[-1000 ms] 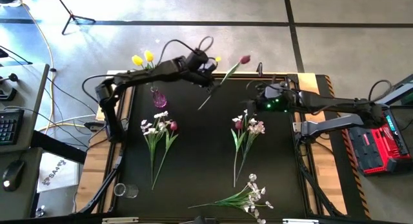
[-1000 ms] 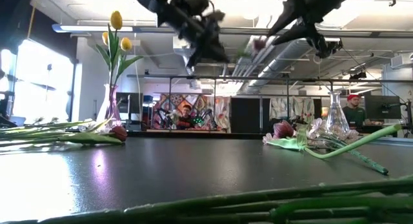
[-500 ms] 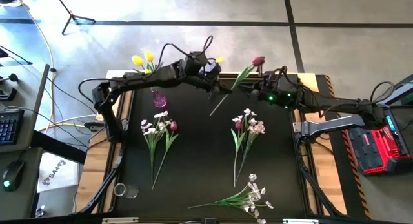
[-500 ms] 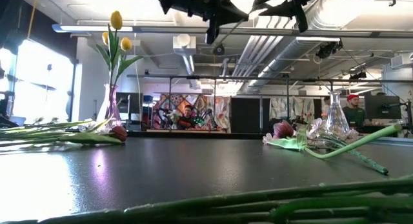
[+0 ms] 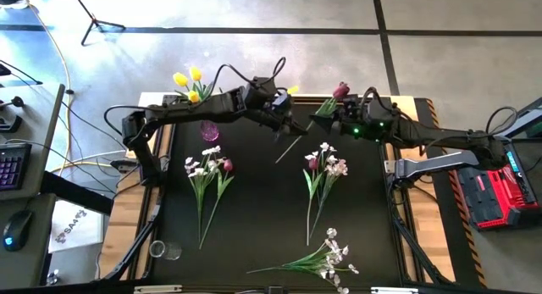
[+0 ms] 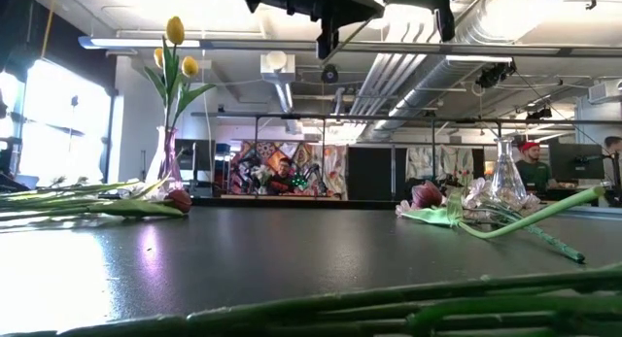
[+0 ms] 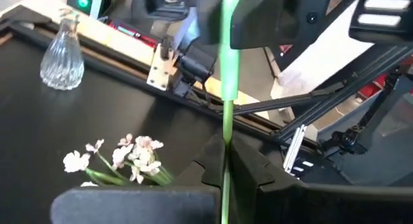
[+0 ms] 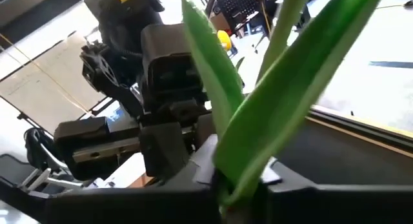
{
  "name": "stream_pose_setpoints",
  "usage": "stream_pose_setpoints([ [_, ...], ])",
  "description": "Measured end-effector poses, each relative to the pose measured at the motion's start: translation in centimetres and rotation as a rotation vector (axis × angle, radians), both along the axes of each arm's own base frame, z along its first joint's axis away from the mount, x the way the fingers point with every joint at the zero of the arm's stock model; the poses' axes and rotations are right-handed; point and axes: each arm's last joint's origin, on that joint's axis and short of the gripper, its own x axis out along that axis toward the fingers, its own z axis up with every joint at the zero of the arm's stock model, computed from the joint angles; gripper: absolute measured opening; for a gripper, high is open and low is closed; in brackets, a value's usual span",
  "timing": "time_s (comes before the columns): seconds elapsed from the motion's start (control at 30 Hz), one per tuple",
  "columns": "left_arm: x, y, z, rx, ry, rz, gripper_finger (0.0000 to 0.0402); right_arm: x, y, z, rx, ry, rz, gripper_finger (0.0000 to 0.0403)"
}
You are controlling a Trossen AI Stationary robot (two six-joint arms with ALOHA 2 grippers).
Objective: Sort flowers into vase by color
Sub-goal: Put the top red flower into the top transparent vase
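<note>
Left claw [image 5: 283, 124] and right claw [image 5: 332, 114] gripping one red tulip [image 5: 340, 91], two vases [image 5: 208, 129].

An open-plan robotics lab: exposed ceiling ducts [image 6: 389, 80], monitors [image 6: 575, 162], concrete floor [image 5: 457, 57].

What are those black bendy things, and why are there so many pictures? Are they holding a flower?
The black bendy things are two robot arms, each ending in a two-finger pincher. One picture looks down from above, one looks across the black table from its edge, and two come from small cameras on the arms' wrists. From above, the left gripper and the right gripper are both up near the far edge, both shut on one dark red tulip; its green stem runs between the fingers in the left wrist picture. Three bunches of flowers lie on the table, one being a white spray. A pink vase already holds the yellow tulips, and a clear vase stands empty.
</note>
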Motion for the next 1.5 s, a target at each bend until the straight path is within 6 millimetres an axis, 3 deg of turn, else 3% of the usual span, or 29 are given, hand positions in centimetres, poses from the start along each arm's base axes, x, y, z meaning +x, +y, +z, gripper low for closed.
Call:
stream_pose_setpoints([
  [0.13, -0.3, 0.0, -0.6, -0.023, 0.078, 0.027, 0.0030, 0.0, 0.0, -0.4, 0.004, 0.041, 0.003, 0.0009],
  [0.3, -0.8, -0.1, -1.7, -0.024, 0.188, 0.023, 0.0090, -0.8, -0.1, -1.3, 0.026, 0.257, -0.100, 0.0004],
  [0.47, -1.2, -0.2, -2.4, 0.025, 0.281, 0.071, 0.0129, -2.2, -0.3, -0.8, 0.007, 0.440, -0.229, 0.0002],
  [0.83, -1.3, 0.0, -2.6, 0.068, 0.305, 0.116, 0.0133, -4.6, -0.7, 2.7, -0.087, 0.552, -0.477, 0.0001],
  [1.13, -1.5, -0.1, -2.8, 0.082, 0.338, 0.124, 0.0133, -5.8, -1.7, 5.3, -0.103, 0.510, -0.565, 0.0000],
  [1.5, -1.6, -0.1, -2.8, 0.094, 0.344, 0.119, 0.0133, -8.5, -3.5, 4.2, -0.032, 0.663, -0.892, 0.0000],
])
